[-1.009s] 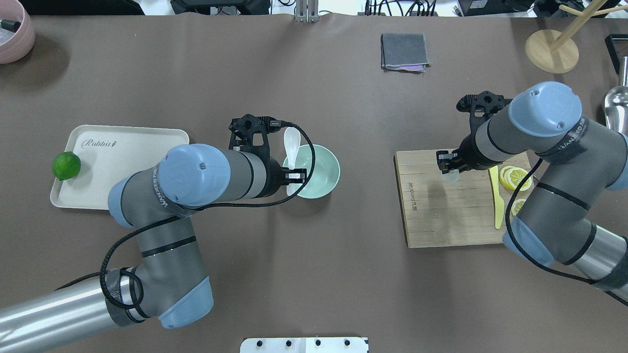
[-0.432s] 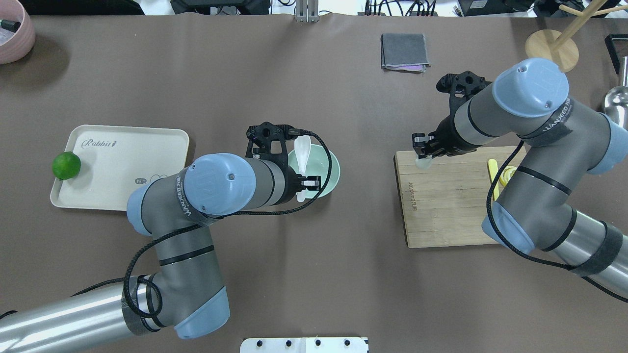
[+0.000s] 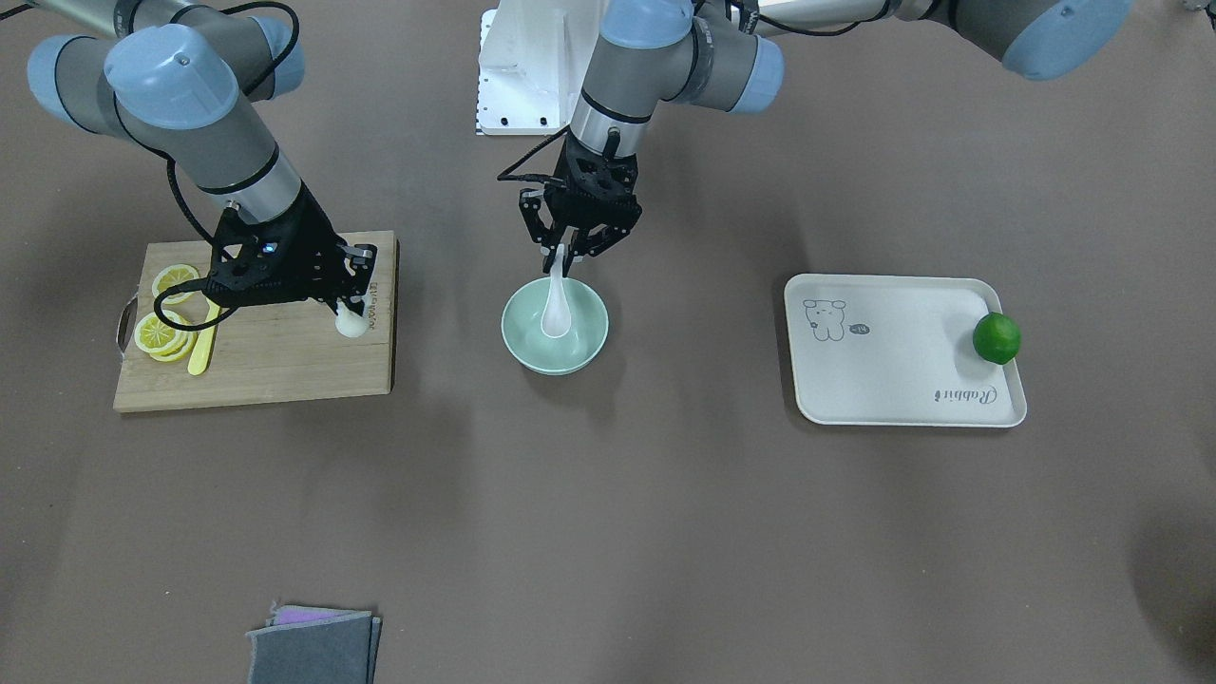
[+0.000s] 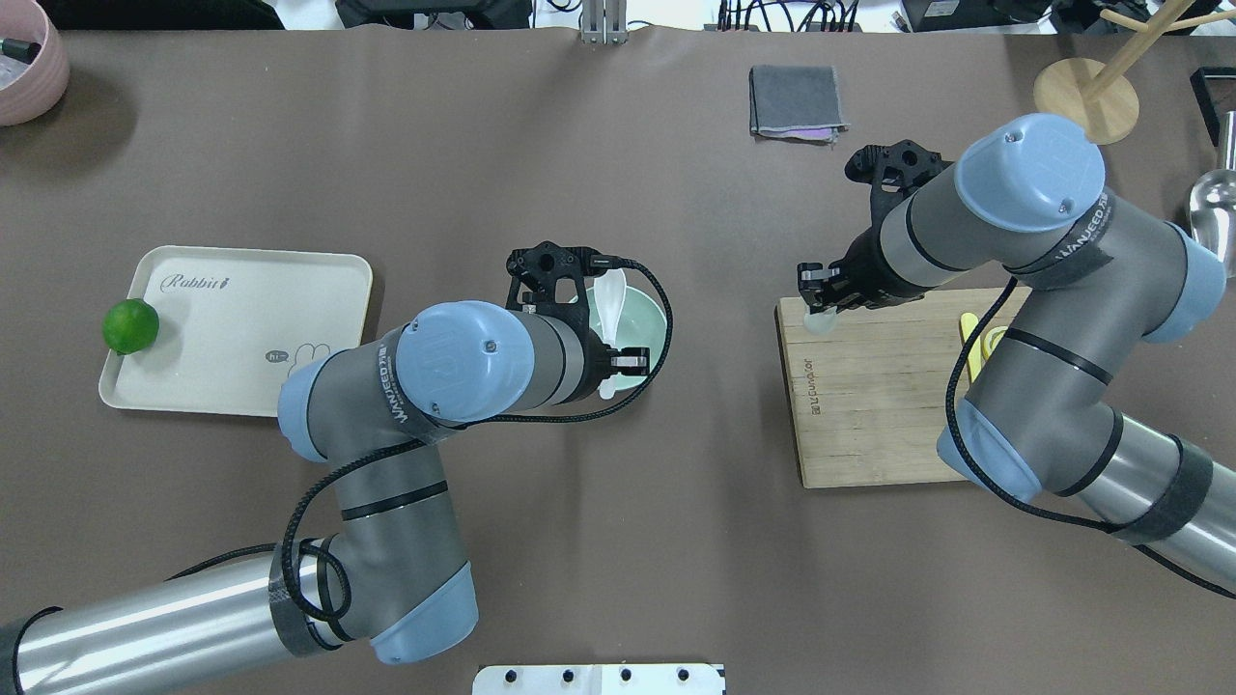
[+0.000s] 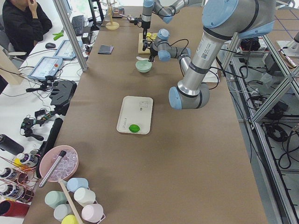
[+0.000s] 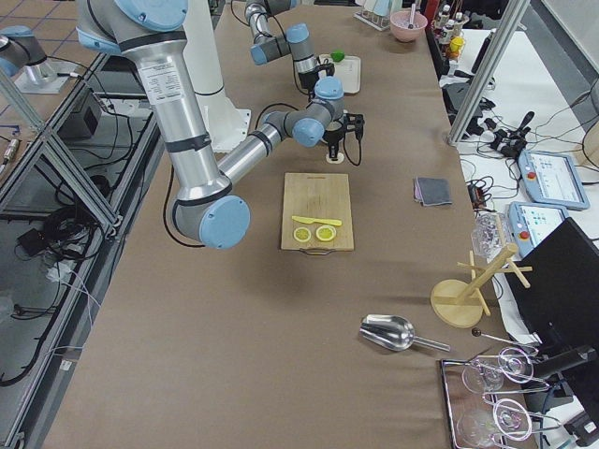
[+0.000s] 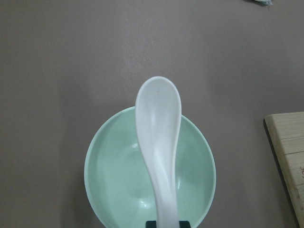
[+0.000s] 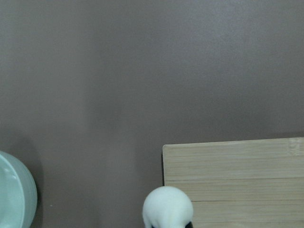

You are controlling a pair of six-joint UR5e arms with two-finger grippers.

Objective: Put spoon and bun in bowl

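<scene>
The pale mint-green bowl (image 3: 555,332) stands mid-table, also in the overhead view (image 4: 645,324) and the left wrist view (image 7: 118,175). My left gripper (image 3: 562,258) is shut on the handle of the white spoon (image 3: 554,309), whose scoop hangs over the bowl's inside (image 7: 158,128). My right gripper (image 3: 350,306) is shut on the white bun (image 3: 350,323) and holds it above the wooden cutting board's (image 3: 275,361) corner nearest the bowl; the bun also shows in the right wrist view (image 8: 167,207) and the overhead view (image 4: 822,323).
Lemon slices (image 3: 163,323) and a yellow plastic knife (image 3: 201,344) lie on the board. A cream tray (image 3: 902,370) with a green lime (image 3: 996,338) sits on the left arm's side. A grey folded cloth (image 4: 796,100), a wooden stand (image 4: 1085,100) and a pink bowl (image 4: 29,68) lie at the far edge.
My left gripper carried the spoon from beside the bowl to over its inside. My right gripper lifted the bun a little and moved it toward the bowl, to the board's corner.
</scene>
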